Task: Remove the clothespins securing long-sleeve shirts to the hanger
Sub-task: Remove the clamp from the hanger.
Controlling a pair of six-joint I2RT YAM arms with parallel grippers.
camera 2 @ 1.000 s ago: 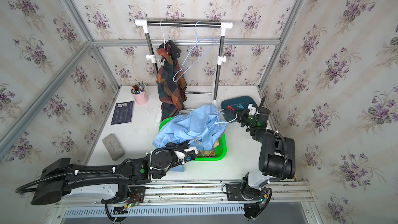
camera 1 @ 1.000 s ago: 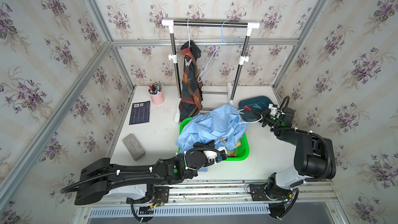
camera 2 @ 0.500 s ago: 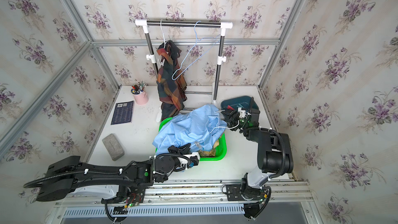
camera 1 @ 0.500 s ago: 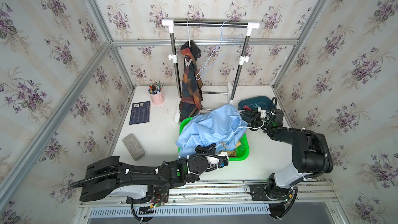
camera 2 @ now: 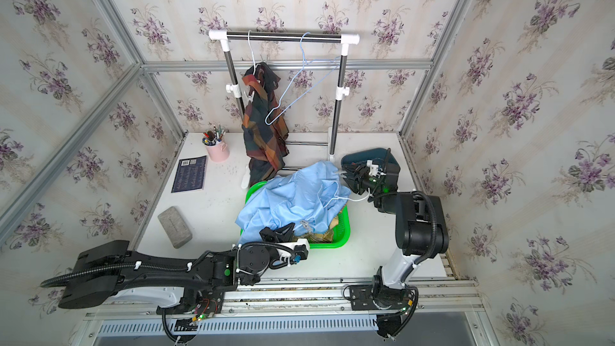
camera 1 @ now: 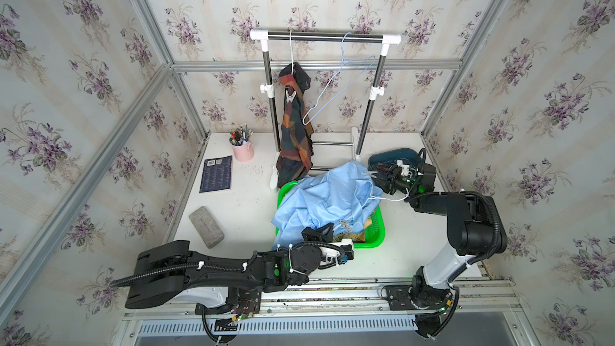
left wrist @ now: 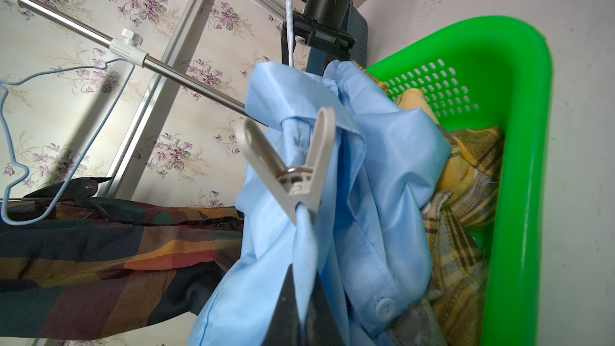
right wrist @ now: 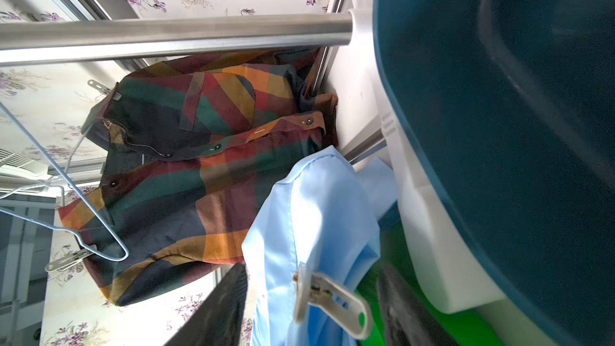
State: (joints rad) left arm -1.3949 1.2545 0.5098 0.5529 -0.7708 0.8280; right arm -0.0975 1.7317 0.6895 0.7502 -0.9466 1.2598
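Your left end effector (left wrist: 303, 304) is clamped tight on a fold of the light blue shirt (left wrist: 382, 194). In its wrist view the cloth runs out from between the dark fingers (left wrist: 283, 314) to a pale clothespin (left wrist: 293, 168) that bites the same fold just beyond the tips. In a top view you find this end effector at the near side of the shirt heap.

Your right end effector (right wrist: 312, 269) stands open. Its two fingers (right wrist: 223, 307) are well parted on either side of a white clothespin (right wrist: 329, 297) clipped to the blue shirt's edge, and neither finger visibly presses the pin. In both top views it sits at the far right of the heap, just beside the teal bin (camera 1: 392, 156) toward the tabletop's far right corner.

The blue shirt is piled over the green basket (camera 1: 381, 228), which sits by the near edge of the tabletop (camera 1: 246, 208), right of the middle. It covers most of a yellow plaid shirt (left wrist: 466, 174) lying inside. A white hanger wire (camera 1: 391, 199) pokes out of the heap toward your right arm.

At the far edge, the dark plaid shirt (camera 1: 294, 141) hangs from the rack (camera 1: 326, 36) with a third clothespin (camera 1: 290, 96) near its top. An empty blue hanger (camera 1: 332, 94) hangs next to it.
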